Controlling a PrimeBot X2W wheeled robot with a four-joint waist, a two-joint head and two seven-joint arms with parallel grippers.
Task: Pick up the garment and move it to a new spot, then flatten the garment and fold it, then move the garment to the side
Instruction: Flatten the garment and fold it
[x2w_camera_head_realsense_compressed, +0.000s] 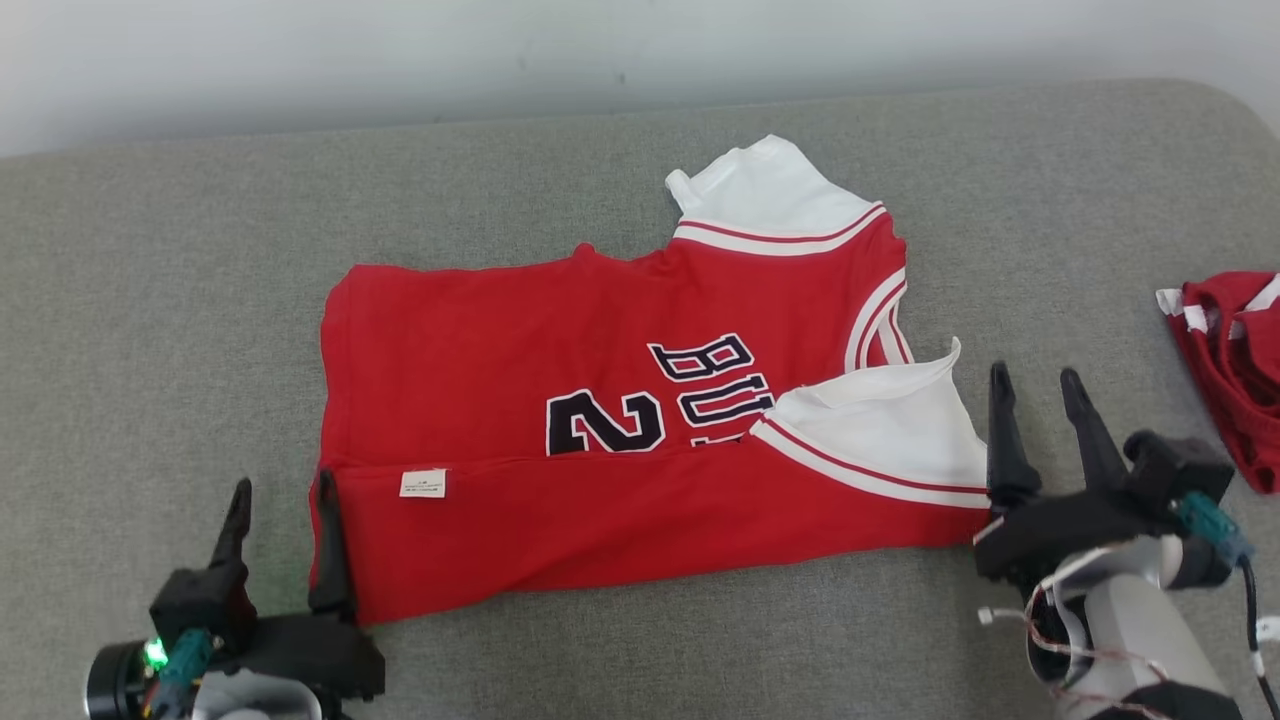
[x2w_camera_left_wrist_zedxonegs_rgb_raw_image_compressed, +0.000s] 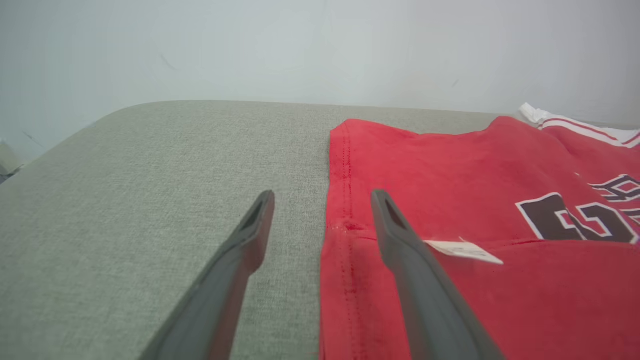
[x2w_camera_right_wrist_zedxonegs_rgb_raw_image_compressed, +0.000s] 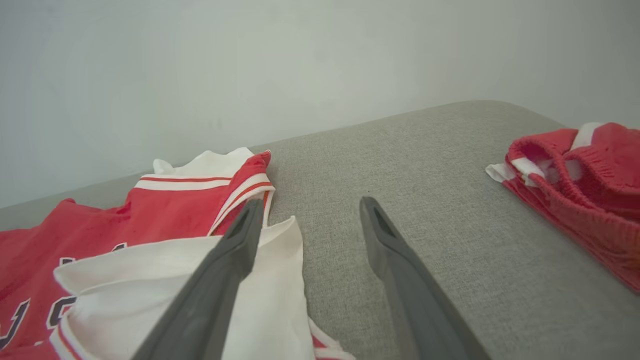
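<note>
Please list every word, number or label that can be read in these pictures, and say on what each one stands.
"BU": dark, white-edged letters on the red jersey; the letters that follow are covered by its folded white flap.
"2": a dark number on the same jersey, its lower part under the fold.
White label on the folded part: print too small to read.

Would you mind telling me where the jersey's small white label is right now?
In the head view, the white label lies on the folded-over near flap of the red jersey, toward the robot's left, just right of the open left gripper.
</note>
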